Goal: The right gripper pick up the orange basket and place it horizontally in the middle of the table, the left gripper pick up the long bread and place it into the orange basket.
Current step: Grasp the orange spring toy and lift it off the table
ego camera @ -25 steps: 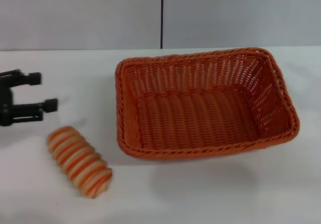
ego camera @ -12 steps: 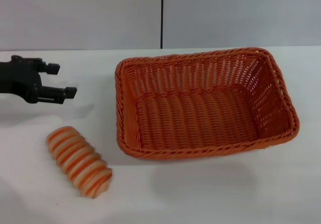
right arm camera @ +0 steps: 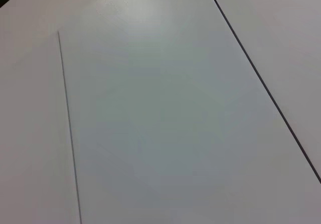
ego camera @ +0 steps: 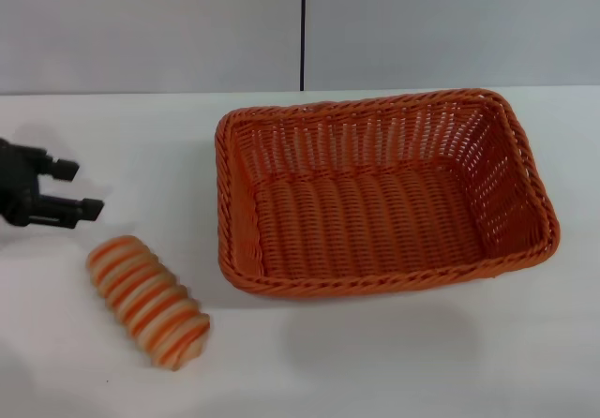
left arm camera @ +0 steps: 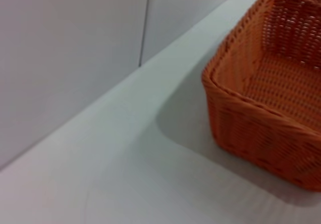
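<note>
While orange basket (ego camera: 380, 193) sits lengthwise mid-table (ego camera: 394, 362), bread step in hand: left gripper (ego camera: 58, 201), fingers spread and empty, hovers just beyond long bread (ego camera: 148, 301). Next: descend, straddle loaf. Right gripper unseen.

Orange woven basket (ego camera: 375, 193), orange-and-cream striped bread (ego camera: 148, 301), black left pincer (ego camera: 70, 191), white table (ego camera: 375, 362).

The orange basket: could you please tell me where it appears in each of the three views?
Head view: the orange basket fills the centre and right, lying on the table.
Left wrist view: its corner sits at the picture's right edge, cut off.
Right wrist view: not in it.
Shared landmark: the basket's braided rim, in the head and left wrist views.
</note>
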Motion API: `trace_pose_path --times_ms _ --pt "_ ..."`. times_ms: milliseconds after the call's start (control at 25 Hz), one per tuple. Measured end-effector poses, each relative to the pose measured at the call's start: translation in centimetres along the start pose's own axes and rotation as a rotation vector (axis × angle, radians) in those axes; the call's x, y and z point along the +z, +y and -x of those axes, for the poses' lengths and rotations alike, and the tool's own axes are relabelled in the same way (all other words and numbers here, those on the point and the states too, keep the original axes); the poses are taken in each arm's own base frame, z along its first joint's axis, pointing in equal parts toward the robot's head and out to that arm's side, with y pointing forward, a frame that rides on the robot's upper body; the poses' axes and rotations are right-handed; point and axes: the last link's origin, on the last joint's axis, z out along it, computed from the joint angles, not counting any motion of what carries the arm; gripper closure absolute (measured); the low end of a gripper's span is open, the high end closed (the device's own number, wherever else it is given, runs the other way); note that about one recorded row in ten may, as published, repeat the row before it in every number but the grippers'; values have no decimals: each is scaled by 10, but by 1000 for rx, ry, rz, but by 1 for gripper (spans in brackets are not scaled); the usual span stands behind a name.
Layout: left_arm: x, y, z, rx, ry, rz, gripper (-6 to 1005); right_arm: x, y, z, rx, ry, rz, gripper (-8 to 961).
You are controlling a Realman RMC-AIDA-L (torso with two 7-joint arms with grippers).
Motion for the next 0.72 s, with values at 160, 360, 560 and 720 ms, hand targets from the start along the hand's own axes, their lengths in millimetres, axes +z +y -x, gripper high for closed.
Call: trace_pose_path --times_ms 160,360,560,720 --pt "-7 6 15 -36 -22 36 279 2 1 0 1 -6 7 344" --pt "4 12 26 -52 -29 42 347 5 0 -1 4 -9 7 344" --pt "21 17 34 -68 -35 80 342 3 0 -5 16 -6 -4 344" --pt "36 20 34 -52 -41 86 340 0 1 -9 8 -3 -16 344"
